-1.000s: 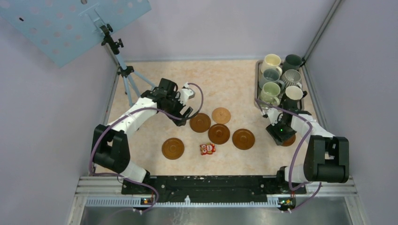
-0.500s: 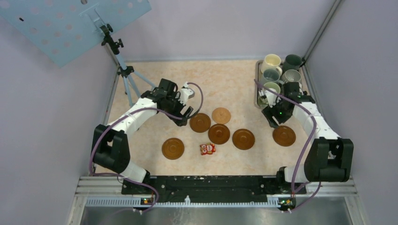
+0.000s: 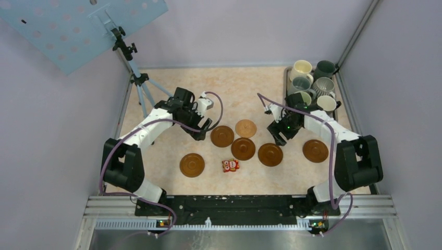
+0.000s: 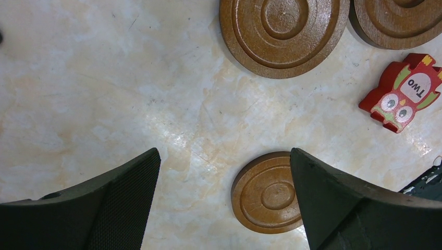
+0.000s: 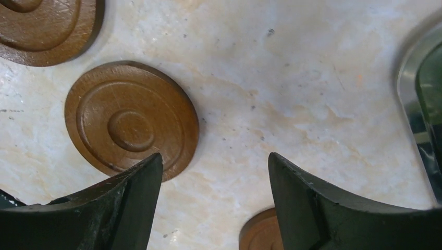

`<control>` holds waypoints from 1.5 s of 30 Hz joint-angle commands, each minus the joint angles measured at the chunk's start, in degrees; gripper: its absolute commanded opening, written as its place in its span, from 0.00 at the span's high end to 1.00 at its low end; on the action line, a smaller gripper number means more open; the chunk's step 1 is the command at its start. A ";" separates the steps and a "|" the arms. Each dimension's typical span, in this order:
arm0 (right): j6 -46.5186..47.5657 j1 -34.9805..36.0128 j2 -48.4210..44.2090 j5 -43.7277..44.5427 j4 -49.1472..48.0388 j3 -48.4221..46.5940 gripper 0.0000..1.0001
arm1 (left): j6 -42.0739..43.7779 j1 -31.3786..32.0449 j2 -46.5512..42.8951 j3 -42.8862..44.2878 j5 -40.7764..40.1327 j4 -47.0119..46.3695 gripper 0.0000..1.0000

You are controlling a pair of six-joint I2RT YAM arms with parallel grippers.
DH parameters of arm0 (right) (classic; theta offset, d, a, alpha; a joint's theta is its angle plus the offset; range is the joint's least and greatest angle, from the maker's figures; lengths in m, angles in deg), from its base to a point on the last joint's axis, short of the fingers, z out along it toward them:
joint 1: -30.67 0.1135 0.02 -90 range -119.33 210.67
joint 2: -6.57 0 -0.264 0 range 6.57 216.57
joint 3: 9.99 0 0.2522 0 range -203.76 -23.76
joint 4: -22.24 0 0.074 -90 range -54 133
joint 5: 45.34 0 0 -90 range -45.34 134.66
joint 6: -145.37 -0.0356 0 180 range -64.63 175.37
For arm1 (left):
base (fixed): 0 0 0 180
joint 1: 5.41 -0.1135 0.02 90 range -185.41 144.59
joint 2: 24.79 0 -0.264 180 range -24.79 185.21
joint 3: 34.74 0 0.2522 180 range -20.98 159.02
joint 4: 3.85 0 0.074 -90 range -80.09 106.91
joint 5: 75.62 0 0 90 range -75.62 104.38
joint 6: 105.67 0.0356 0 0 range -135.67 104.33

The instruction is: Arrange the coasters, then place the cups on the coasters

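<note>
coasters (image 3: 243,148), six in all, lie flat on the table (image 3: 250,88) across the middle of the top frame. four cluster at centre, one sits alone at lower left, and one sits at the right, near the right arm. none carries a mug. the mugs (image 3: 302,68) stand packed on the tray (image 3: 285,78) at upper right, and the right arm hides part of the nearest row.

left gripper (image 3: 200,127) hangs just left of the cluster. in its wrist view (image 4: 224,172) the jaws are spread wide with nothing between them. a coaster shows low in that frame, partly behind the right-hand finger, and two more sit at the top edge. a red owl block (image 4: 404,94) lies at the right.

right gripper (image 3: 279,136) sits between the cluster and the tray. in its wrist view (image 5: 213,172) the jaws gape wide and hold nothing, with bare table between the fingers. one coaster lies at left centre of that frame, another is cut off at upper left, and the tray rim shows at the right edge.
</note>
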 commanded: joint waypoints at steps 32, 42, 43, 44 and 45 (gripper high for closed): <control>4.94 0.08 0.44 12.35 -9.57 11.27 0.50 | -2.07 -0.74 0.47 -0.45 0.77 -0.04 0.01; 3.89 -0.76 -1.57 10.80 -7.45 7.10 0.40 | -2.15 -0.71 -0.14 -1.10 1.40 0.56 0.01; 3.50 -0.69 -1.81 9.69 -6.88 5.70 0.37 | -2.24 -0.70 -0.22 -1.12 1.51 0.58 0.01; 3.03 -0.70 -1.97 8.20 -6.30 4.05 0.35 | -2.33 -0.74 -0.24 -1.11 1.53 0.58 0.01; 2.40 -0.75 -2.06 6.63 -5.81 2.55 0.33 | -2.34 -0.78 -0.31 -1.14 1.52 0.66 0.01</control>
